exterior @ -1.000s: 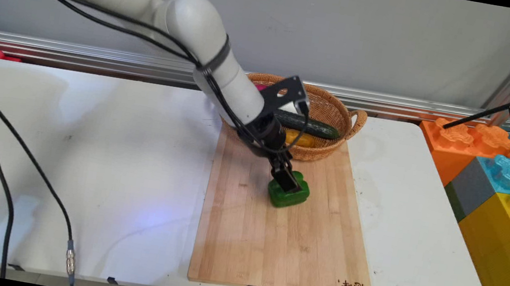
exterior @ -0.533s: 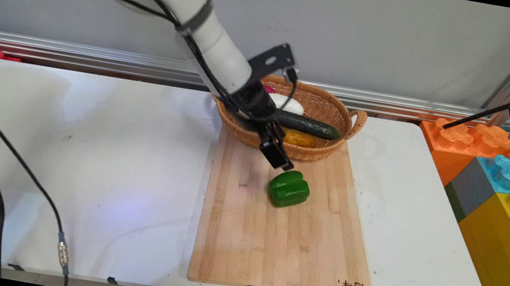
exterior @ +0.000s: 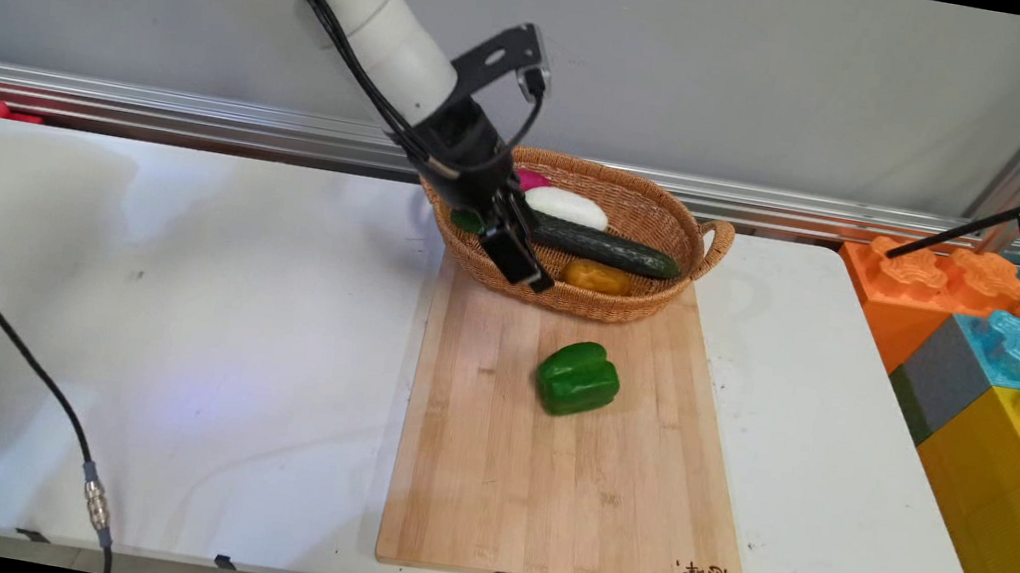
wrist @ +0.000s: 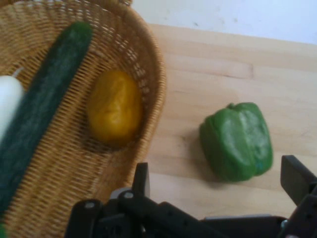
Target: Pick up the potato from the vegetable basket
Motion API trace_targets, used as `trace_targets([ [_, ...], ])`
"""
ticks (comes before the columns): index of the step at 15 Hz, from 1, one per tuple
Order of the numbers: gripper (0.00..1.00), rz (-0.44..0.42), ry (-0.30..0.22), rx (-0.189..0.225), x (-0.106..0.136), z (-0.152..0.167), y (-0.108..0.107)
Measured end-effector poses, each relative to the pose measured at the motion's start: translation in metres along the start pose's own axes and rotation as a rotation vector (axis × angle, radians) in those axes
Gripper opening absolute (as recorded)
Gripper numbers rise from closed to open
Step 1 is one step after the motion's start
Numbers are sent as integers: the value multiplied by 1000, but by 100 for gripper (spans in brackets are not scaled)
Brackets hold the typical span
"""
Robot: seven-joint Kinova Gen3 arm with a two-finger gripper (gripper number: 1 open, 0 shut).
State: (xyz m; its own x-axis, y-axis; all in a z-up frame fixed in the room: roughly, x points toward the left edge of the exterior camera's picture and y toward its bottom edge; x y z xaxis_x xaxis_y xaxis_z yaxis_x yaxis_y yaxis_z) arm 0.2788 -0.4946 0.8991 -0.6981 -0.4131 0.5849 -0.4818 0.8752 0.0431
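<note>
I am hanging above the near rim of the wicker basket (exterior: 708, 245) (wrist: 156, 74), and my gripper (exterior: 528, 269) (wrist: 216, 169) is standing wide open with nothing between its fingers.

Going from my left to my right in the hand view: a white vegetable (exterior: 567, 206) (wrist: 7, 106) is lying furthest to my left in the basket. A long dark cucumber (exterior: 612, 249) (wrist: 44, 99) is lying slantwise just beside it. A yellow fruit or vegetable (exterior: 597, 277) (wrist: 115, 106) is sitting against the basket's wall, ahead of my left finger. Past the rim, ahead and to my right, the green pepper (exterior: 578, 379) (wrist: 237, 141) is resting on its side on the wooden cutting board (exterior: 559, 496) (wrist: 223, 64), apart from the basket and from me. I am touching none of these. So the pepper is lying free on the board, and the other three pieces are sitting in the basket.

Against the earlier main views, I am pulling up and back. A second ago my fingers were down on the pepper. Half a second ago they were just above it, at the basket's near edge. Now I am higher and over the basket's rim, and the pepper is lying where it was.
</note>
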Motion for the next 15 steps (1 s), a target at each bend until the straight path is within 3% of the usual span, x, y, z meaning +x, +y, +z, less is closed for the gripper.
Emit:
trace_targets([
  [9, 100, 9, 24, 51, -4, -21, -37],
  [15, 100, 20, 15, 48, -4, -20, -60],
])
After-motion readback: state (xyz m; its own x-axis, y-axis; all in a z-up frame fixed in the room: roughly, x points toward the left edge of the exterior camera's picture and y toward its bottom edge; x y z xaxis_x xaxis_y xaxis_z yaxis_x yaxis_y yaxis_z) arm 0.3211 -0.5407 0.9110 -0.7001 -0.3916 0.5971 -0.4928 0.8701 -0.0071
